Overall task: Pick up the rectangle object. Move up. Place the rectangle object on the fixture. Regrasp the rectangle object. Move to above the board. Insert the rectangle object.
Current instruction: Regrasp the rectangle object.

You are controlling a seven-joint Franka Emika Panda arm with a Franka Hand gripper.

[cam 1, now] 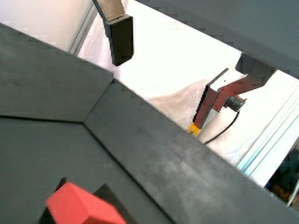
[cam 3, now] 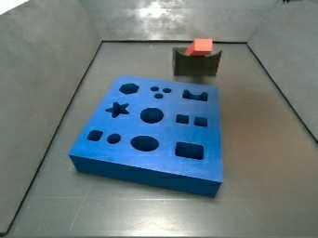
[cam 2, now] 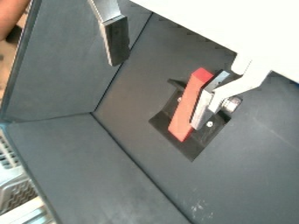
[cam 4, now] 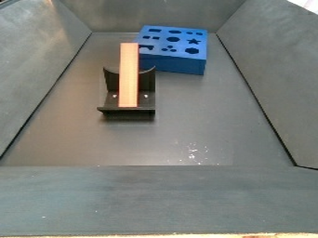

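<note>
the rectangle object [cam 4: 128,71] looks like smooth, plain red-orange plastic with a soft sheen; the fixture [cam 4: 128,100] is dark and matt; the board [cam 3: 155,130] is matt blue, slightly grainy; the gripper [cam 2: 176,63], above the fixture, has flat silver metal fingers [cam 2: 107,12] with dull dark pads [cam 2: 115,42]; the grey floor [cam 4: 187,139] reflects light faintly.

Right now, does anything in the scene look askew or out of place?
Nothing stands out. The rectangle object rests on the fixture, leaning in it as placed. The board lies flat. The hand is above, holding nothing.
</note>
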